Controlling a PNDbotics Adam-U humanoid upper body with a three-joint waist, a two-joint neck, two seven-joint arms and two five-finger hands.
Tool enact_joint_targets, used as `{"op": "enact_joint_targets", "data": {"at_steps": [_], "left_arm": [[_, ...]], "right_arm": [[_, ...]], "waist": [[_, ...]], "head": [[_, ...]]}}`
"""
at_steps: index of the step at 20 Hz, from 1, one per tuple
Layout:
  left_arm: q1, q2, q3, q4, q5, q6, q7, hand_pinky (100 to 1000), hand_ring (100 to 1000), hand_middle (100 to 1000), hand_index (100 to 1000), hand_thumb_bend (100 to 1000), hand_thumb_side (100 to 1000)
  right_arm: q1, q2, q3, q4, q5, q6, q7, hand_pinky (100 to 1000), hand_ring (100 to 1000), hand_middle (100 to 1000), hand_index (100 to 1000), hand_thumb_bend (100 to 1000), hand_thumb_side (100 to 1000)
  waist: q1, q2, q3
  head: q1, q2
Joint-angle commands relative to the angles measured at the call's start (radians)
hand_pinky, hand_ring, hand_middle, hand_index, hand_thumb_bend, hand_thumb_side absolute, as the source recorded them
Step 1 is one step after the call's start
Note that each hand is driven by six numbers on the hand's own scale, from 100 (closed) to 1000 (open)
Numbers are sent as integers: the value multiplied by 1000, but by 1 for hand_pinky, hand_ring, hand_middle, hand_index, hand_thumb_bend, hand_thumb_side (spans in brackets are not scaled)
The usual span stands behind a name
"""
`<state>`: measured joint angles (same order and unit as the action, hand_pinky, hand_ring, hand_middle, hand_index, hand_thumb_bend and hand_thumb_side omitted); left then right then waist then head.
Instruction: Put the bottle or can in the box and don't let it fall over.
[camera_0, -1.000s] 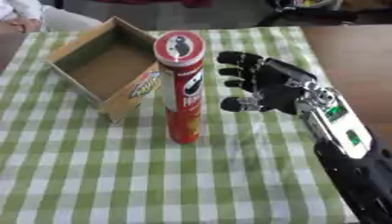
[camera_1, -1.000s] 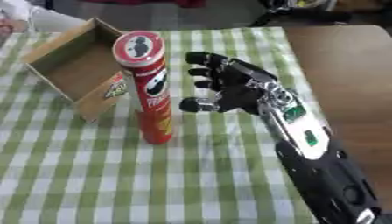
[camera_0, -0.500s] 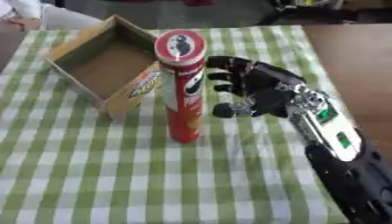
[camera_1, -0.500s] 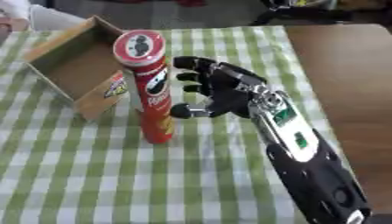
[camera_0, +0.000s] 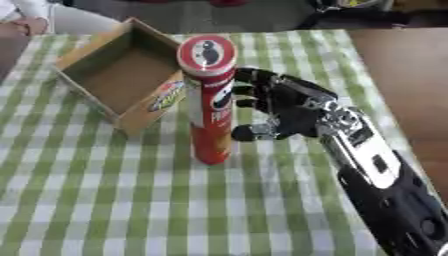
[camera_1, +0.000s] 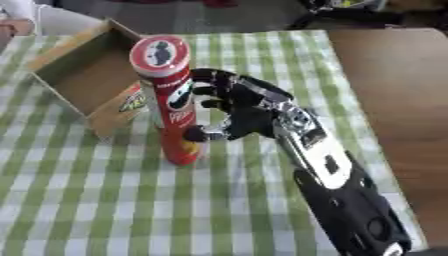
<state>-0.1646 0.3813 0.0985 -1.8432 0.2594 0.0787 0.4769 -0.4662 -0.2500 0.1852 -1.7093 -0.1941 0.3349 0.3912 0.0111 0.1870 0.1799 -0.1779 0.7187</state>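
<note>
1. While I watch from the head camera, my black right hand (camera_0: 293, 107) reaches in from the lower right, fingers spread and slightly curled, at the side of the tall red cylindrical crisp can (camera_0: 208, 100); whether they touch it I cannot tell.
2. That can stands upright on the green-and-white checked tablecloth (camera_0: 105, 200), just beside the open brown cardboard box (camera_0: 122, 82).
3. Its round lid faces up.

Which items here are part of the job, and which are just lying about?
Job: red can, standing upright; open cardboard box; right hand, open beside the can.
Lying about: green checked tablecloth; bare brown tabletop.
</note>
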Motion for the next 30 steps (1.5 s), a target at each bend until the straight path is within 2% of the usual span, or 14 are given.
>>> {"op": "enact_joint_targets", "data": {"at_steps": [1,12,24,25,30], "left_arm": [[-12,12,2,-18,3,-2,-4,837,900,746,768,544,681],[-16,8,1,-18,5,-2,-6,838,900,746,767,541,681],[-20,4,0,-19,6,-2,-8,838,901,746,767,540,682],[-20,4,0,-19,7,-2,-8,838,901,746,767,540,682],[-21,1,-1,-19,8,-2,-9,838,901,745,767,538,683]], "right_arm": [[-21,9,-10,0,-1,-4,-6,972,1000,1000,946,669,100],[-56,43,4,19,-24,22,15,978,1000,1000,945,684,100],[-100,86,22,68,0,29,25,982,1000,1000,940,691,100],[-103,89,22,72,4,28,24,982,1000,1000,941,671,100],[-126,112,25,103,33,21,18,983,1000,1000,941,691,100]], "waist": [[4,-5,3],[6,2,9],[7,7,17],[8,8,17],[11,13,20]], "head": [[2,-12],[-3,-17],[-10,-29],[-10,-30],[-14,-34]]}}
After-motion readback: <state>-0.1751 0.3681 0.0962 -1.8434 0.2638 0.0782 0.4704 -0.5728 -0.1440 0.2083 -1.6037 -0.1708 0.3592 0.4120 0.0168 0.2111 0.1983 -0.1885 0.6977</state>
